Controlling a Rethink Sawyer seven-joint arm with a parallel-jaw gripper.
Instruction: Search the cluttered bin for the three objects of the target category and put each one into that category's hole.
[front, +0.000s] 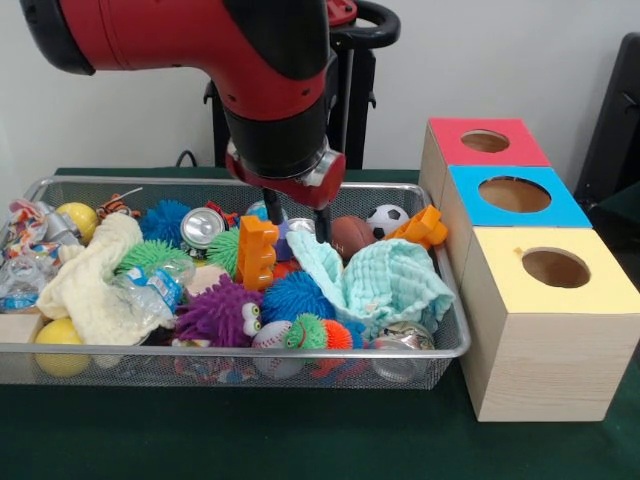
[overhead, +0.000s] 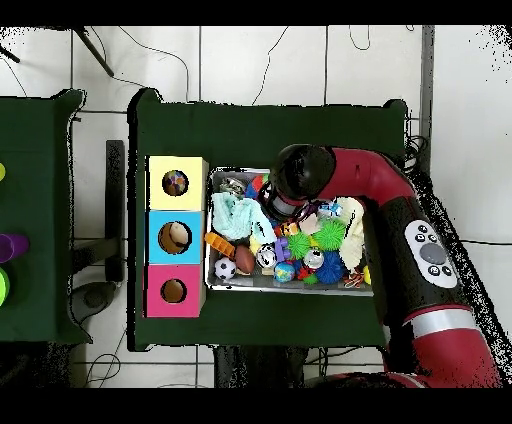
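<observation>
Front view: gripper (front: 297, 212) hangs over the toys beside the mint cloth (front: 385, 285) in the bin (front: 440, 345); fingers apart, empty.

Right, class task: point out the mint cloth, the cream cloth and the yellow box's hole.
Mint cloth (front: 385, 285), front view, its bunched middle.
Cream cloth (front: 92, 285), front view, middle of the knit.
Yellow box's hole (front: 555, 268), front view, the dark opening.

One mesh bin (front: 445, 340) holds two cloths, cream (front: 95, 285) and mint (front: 385, 280). Three boxes stand beside it: red-topped (front: 487, 142), blue-topped (front: 515, 195), yellow-topped (front: 553, 270). Two yellow balls (front: 60, 333) show.
</observation>
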